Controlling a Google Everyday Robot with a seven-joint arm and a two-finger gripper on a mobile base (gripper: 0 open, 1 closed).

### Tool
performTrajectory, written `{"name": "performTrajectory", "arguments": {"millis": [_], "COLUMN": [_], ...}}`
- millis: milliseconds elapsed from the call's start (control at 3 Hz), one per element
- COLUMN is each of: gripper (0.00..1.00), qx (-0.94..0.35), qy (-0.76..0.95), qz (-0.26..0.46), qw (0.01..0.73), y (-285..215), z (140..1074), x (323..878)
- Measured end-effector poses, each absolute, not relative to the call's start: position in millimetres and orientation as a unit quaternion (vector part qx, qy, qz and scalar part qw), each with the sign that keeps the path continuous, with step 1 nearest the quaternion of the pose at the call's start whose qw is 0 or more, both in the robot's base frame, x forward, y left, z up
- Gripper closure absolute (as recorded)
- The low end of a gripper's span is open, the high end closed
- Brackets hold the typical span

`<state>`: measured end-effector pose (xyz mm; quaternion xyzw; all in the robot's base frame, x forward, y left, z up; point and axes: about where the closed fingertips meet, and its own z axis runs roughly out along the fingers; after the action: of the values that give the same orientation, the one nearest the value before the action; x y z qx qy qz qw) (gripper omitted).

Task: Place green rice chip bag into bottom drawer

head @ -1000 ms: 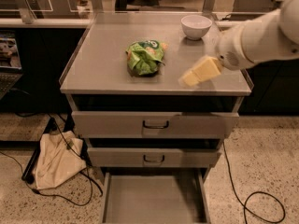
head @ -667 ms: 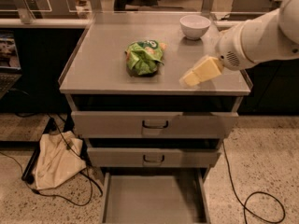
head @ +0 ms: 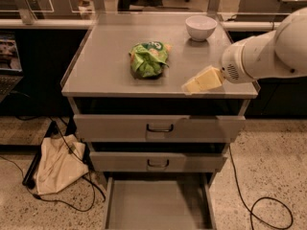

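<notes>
The small crumpled bright-green foil snack bag point(head: 148, 59) is seen lying on the grey metal bench top point(head: 103, 68), about mid-width and nearer the front edge than the back, well apart from the white ceramic bowl point(head: 201, 27) at the back right corner. The cream-coloured two-finger gripper point(head: 192, 85) is held near the front right corner, right of the bag and not touching it; whether it is spread or closed cannot be told. The bag is judged light, soft and slippery (foil, probably air-filled, contents crushable), so a gentle pinch across a crumpled fold on top is advised. The wide shallow grey bottom drawer point(head: 158, 205) is pulled out, its front end cut off by the frame; the white arm is cut off at the right.
</notes>
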<state>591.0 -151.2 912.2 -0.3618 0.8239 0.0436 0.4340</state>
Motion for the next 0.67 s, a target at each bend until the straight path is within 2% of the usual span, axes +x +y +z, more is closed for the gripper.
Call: {"name": "performTrajectory", "arguments": {"millis": [667], "gripper": [0.00], "qx": [-0.318], "qy": [0.827], "qz": [0.099], "qw": [0.454], "y": [-121], "z": [871], "x": [662]}}
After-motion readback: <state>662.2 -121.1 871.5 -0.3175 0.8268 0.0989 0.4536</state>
